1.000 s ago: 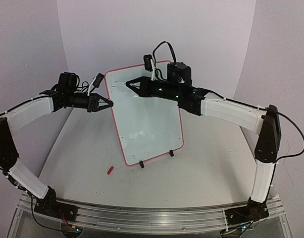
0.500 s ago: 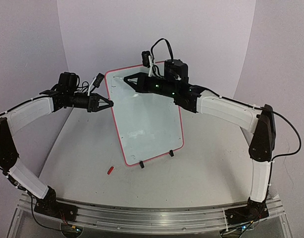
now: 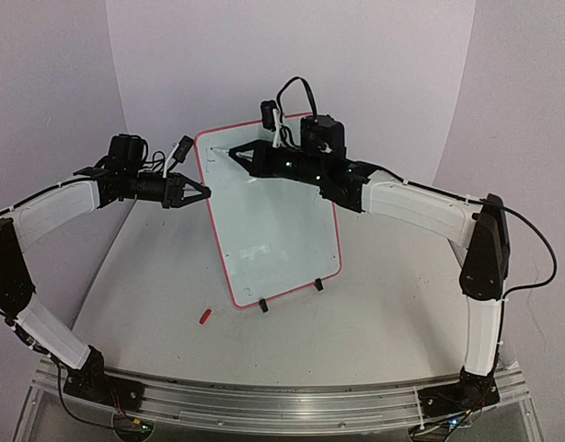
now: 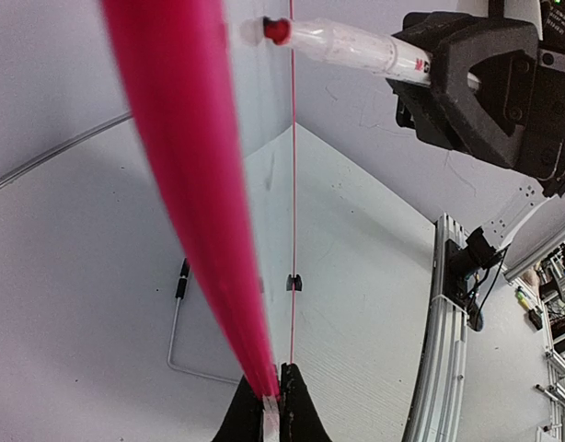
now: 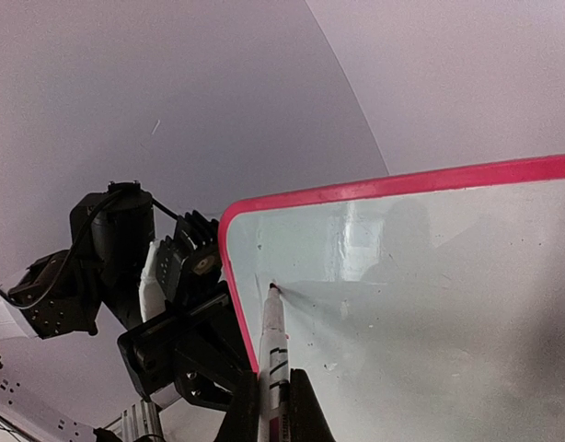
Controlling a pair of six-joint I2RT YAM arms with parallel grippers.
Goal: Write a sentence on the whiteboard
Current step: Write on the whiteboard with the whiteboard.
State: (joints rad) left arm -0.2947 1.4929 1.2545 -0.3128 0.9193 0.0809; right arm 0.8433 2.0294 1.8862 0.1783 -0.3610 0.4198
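Note:
The whiteboard (image 3: 278,230), white with a red-pink rim, stands tilted on its stand mid-table. My left gripper (image 3: 205,192) is shut on the board's left rim; in the left wrist view the jaws (image 4: 273,394) pinch the blurred red rim (image 4: 186,175). My right gripper (image 3: 236,154) is shut on a slim white marker (image 5: 275,354), whose red tip (image 5: 271,288) touches the board's upper left corner area (image 5: 430,304). The marker also shows in the left wrist view (image 4: 351,46). No readable sentence shows, only a faint short stroke (image 5: 258,281) beside the tip and faint smudges.
A small red cap (image 3: 205,316) lies on the table in front of the board's lower left corner. Black stand clips (image 3: 263,306) hold the board's bottom edge. The wire stand (image 4: 177,331) sits behind the board. Purple walls enclose the table.
My right arm has shifted left, and the marker tip has moved slightly up and left on the board's upper left area. The left gripper and the board have not moved.

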